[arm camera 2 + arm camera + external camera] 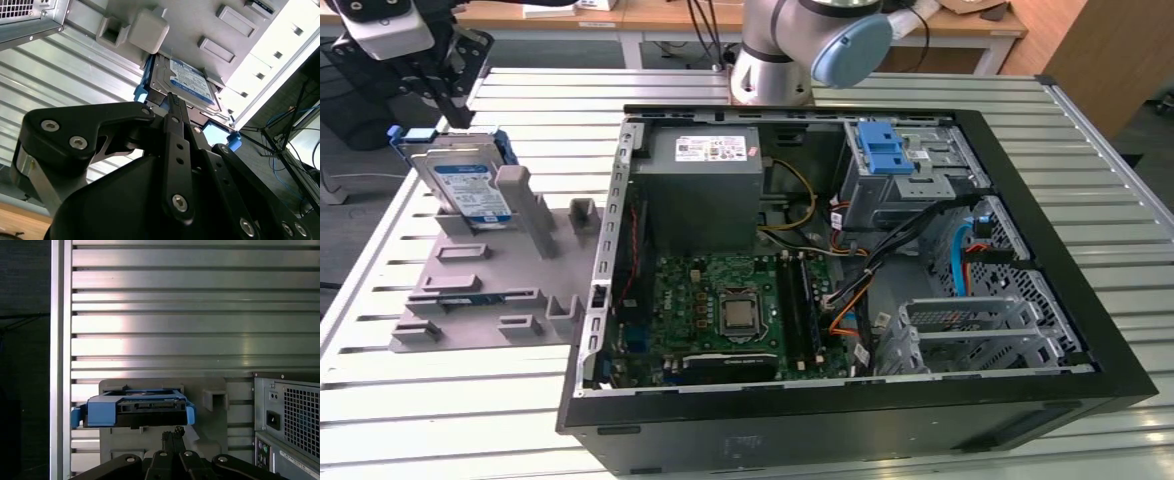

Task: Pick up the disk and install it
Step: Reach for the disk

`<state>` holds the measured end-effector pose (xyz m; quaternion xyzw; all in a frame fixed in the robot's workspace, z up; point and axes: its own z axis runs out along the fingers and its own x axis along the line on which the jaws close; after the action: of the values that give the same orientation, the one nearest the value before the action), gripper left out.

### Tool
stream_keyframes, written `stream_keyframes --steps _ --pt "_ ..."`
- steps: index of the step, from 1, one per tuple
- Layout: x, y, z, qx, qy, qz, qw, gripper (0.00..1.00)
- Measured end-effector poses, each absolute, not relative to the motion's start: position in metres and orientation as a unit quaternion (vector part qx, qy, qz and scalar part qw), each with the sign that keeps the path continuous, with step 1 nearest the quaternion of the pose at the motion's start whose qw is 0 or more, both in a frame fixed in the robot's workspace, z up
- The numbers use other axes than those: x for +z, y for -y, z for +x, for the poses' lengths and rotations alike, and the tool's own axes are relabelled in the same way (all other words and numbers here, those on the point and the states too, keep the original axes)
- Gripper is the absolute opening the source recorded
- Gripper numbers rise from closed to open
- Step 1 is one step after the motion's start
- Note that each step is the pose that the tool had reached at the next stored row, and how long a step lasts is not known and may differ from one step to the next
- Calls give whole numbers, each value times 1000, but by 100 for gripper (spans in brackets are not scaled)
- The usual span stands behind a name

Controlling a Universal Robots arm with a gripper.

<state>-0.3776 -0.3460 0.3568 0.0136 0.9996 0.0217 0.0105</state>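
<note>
Labels on the disk [467, 188] and power supply [707, 190] — no legible print

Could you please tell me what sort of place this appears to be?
Probably a robotics lab or test workshop: a robot arm stands at a slatted metal table bearing an opened desktop computer case, a grey fixture holds the disk, and wooden desks stand behind.

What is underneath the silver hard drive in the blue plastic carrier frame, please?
The silver disk stands upright in a grey plastic stand on the slatted metal table. Its lower edge is hidden by the stand.
</note>
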Motion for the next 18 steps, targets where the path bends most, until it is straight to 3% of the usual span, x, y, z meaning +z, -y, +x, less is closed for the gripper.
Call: stream_keyframes --steps 18 --pt "357 343 -401 22 -1000 13 10 11"
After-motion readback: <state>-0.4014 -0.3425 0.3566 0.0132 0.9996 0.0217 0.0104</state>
